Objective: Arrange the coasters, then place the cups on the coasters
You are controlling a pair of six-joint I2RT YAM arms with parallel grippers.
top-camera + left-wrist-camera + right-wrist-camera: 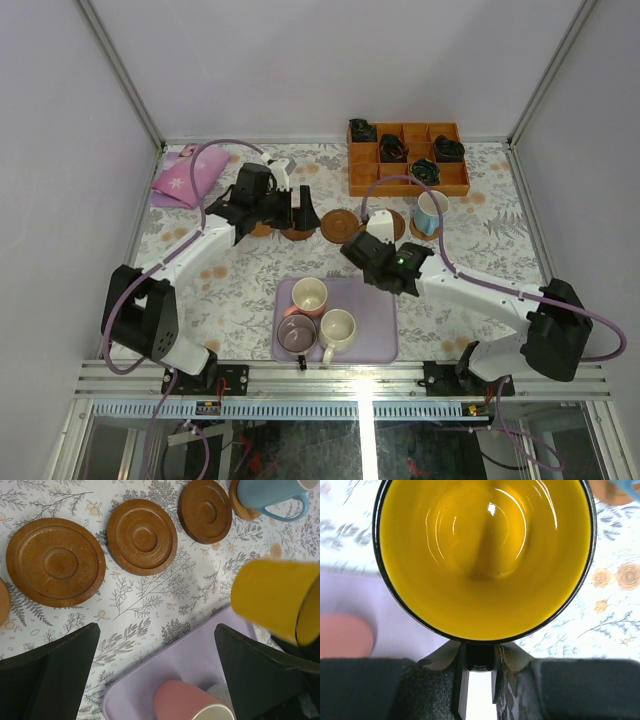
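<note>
While I watch through the right wrist camera, the right claw (479, 666) has its fingers drawn in to a narrow gap at the lower rim of the yellow cup (485, 555). It has hold of the cup there, though I cannot tell whether it pinches the handle or the wall. The cup is tipped so that its mouth faces that camera and fills most of the view. From the left wrist camera I see it hanging over the far right corner of the lavender tray (378, 305), short of the coaster row.

The left claw (155, 627) is spread as wide as it goes and holds nothing. It hovers above the left part of the row.

The five coasters (142, 536) lie in a line across the middle of the table, side by side and not overlapping. The blue cup (265, 495) stands upright on the coaster at the right end; the other four are bare.

The tray sits at the middle of the near edge. In it I see the pink cup (310, 295) at the far left, and the purple cup (297, 333) and white cup (337, 328) side by side nearer me.

A wooden box (400, 188) with compartments holding dark items stands at the far edge, right of centre. A pink cloth (183, 180) lies in the far left corner.
</note>
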